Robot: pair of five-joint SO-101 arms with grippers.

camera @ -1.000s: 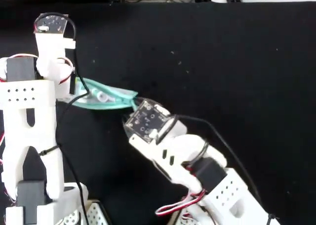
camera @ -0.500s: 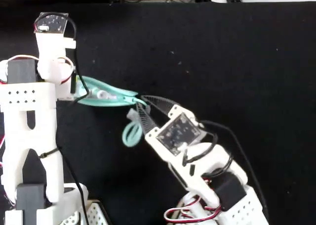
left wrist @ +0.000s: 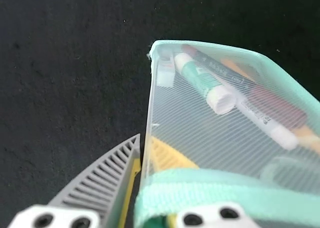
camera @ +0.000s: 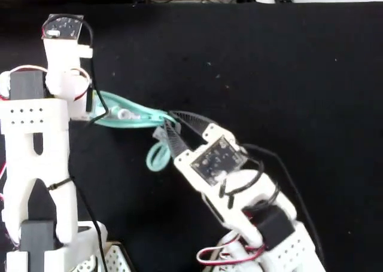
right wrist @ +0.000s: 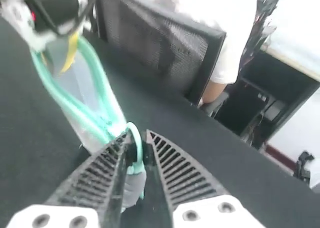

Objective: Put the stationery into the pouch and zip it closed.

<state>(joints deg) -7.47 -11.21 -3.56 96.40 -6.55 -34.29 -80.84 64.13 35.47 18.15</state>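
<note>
The translucent pouch (camera: pixel 128 118) with mint edging is near the left edge of the black tabletop (camera: pixel 269 75), about midway between its far and near edges, stretched between the two arms. The left gripper (left wrist: pixel 141 188) is clamped on the pouch's end nearest the left edge, with the ribbed grey finger (left wrist: pixel 100 185) pressed against the outside of the wall.

Through the ribbed plastic the contents show: a green-and-white stick with a white cap (left wrist: pixel 202 82), a long white marker (left wrist: pixel 265 124) beside it, and red and orange shapes behind them (too blurred to name); the yellow piece (left wrist: pixel 167 157) close to the clamped end is the left gripper's other finger.

At the pouch's other end the right gripper (camera: pixel 173 130) has its two dark ribbed fingers drawn nearly together, pinching the mint loop (camera: pixel 157 157) where it joins the pouch; the rest of the loop hangs toward the near edge. The pouch's two mint bands meet at this pinched end and stand apart toward the left gripper, so the mouth there is not shut. Whether the pouch touches the tabletop cannot be told.
</note>
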